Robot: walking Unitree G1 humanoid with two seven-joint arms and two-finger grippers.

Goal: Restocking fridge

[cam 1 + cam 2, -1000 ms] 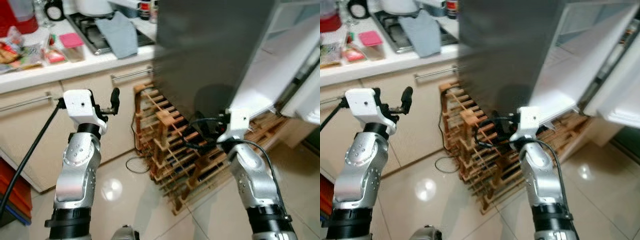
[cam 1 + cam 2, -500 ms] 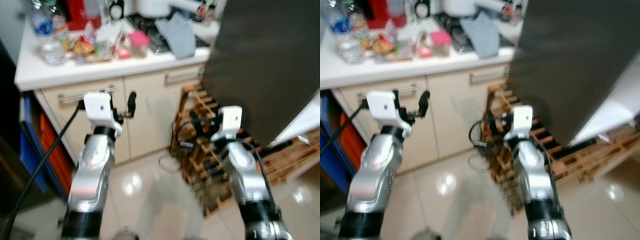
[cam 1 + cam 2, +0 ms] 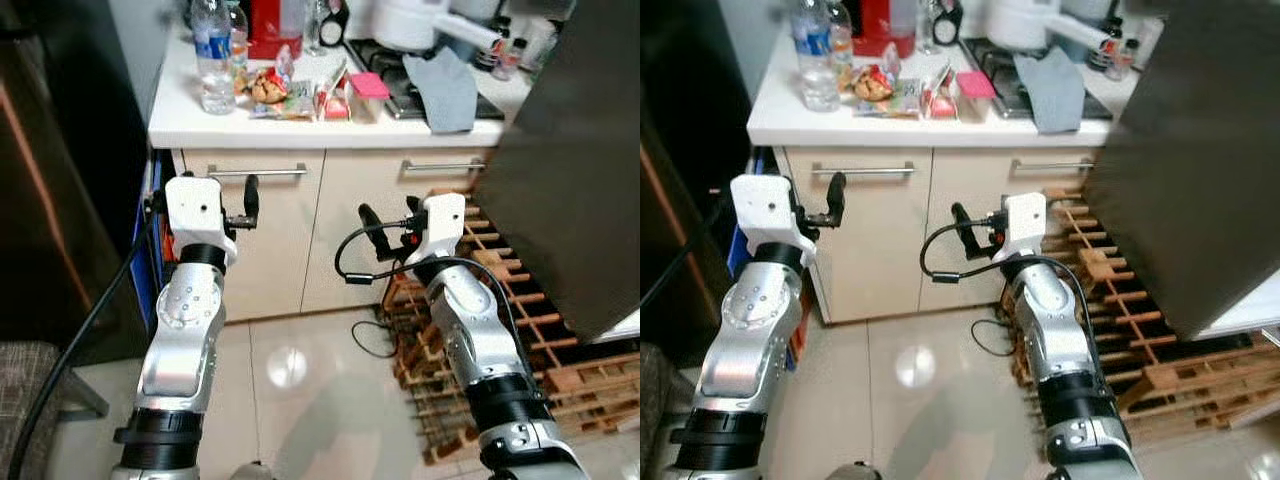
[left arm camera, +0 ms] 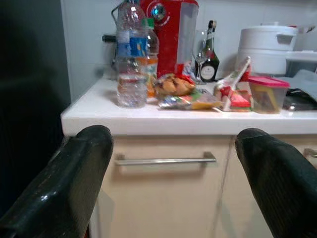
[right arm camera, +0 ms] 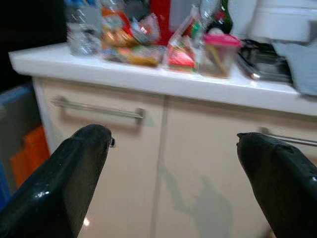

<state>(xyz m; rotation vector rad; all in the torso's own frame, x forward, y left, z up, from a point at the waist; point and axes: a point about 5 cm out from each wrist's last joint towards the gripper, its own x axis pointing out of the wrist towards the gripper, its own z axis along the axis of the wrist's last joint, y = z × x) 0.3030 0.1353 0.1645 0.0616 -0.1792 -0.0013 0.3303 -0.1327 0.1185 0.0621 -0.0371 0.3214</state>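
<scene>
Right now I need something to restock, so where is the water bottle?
The water bottle stands on the counter at its left end, ahead of the left gripper, with snack packets just to its right.

Cream cabinets point(image 3: 300, 235) under a white counter point(image 3: 300, 128), glossy tiled floor point(image 3: 300, 390).

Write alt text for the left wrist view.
The left pincer, open and empty, faces a white countertop holding a water bottle, snack packets and a pink-lidded container, above a cream cabinet's bar handle.
</scene>
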